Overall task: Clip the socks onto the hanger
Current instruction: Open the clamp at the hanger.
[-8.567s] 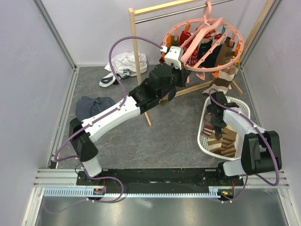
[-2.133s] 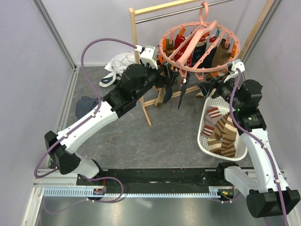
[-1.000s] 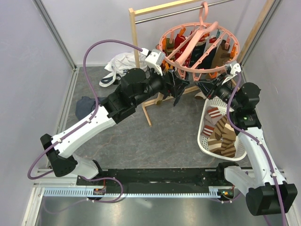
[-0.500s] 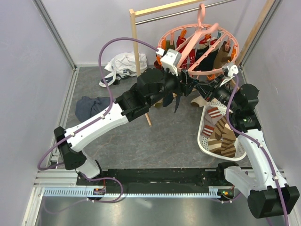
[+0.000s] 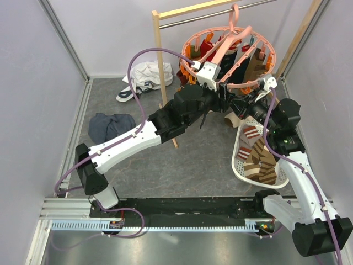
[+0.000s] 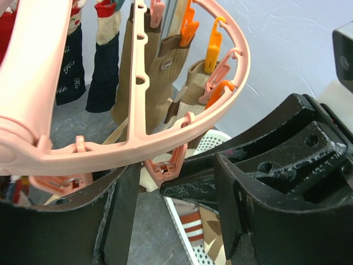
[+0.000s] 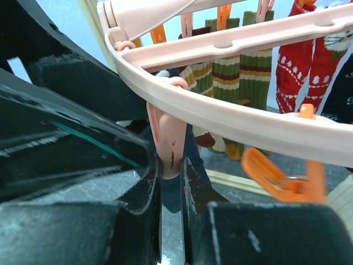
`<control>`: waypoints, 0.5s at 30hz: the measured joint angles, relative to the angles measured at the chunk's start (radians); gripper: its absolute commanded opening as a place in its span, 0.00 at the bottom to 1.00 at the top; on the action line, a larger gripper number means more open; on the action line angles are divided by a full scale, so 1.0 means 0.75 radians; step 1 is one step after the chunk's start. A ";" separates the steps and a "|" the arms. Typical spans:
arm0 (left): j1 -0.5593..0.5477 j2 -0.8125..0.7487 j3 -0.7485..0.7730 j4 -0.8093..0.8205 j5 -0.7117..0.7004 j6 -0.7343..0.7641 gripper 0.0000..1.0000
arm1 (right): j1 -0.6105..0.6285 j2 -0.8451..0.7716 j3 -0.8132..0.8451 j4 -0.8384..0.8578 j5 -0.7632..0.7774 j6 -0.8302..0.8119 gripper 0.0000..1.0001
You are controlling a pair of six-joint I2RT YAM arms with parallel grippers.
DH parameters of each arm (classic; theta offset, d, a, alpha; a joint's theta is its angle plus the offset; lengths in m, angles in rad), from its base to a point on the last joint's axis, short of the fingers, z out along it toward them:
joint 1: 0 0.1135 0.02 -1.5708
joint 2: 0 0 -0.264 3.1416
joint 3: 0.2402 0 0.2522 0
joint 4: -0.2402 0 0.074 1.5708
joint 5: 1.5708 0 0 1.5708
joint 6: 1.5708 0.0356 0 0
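The round pink hanger (image 5: 225,45) hangs from the rail with several socks (image 5: 253,61) clipped round it. My right gripper (image 7: 171,165) is shut on a pink clip (image 7: 168,143) under the hanger's near rim (image 7: 231,116). Navy cloth (image 7: 194,146) shows just behind that clip. My left gripper (image 6: 174,172) stands open, one finger on each side of the same clip (image 6: 165,168) and of the right gripper's fingers. In the top view a dark sock (image 5: 203,116) dangles below the left gripper (image 5: 223,95); what holds it is hidden. More striped socks (image 5: 259,160) lie in the basket.
A white perforated basket (image 5: 237,165) stands under the right arm. The wooden-framed rail's post (image 5: 160,61) rises just left of the hanger. A white garment (image 5: 146,74) and a dark blue-grey bundle (image 5: 107,126) lie on the floor to the left.
My left gripper has opened under the hanger's near rim and is now closing. The right gripper has come up from the basket and shut on the clip. The dark sock shifted slightly left with the hanger.
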 measured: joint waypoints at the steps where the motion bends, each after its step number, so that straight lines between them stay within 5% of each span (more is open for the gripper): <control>1: -0.003 0.006 -0.003 0.015 -0.010 0.000 0.61 | 0.007 0.000 0.000 0.003 0.011 0.000 0.00; 7: -0.015 0.052 -0.003 0.074 -0.093 0.000 0.60 | 0.042 -0.002 -0.001 0.003 0.074 -0.005 0.00; 15: -0.021 0.077 -0.003 0.123 -0.187 0.001 0.46 | 0.129 -0.025 -0.001 -0.011 0.211 -0.047 0.00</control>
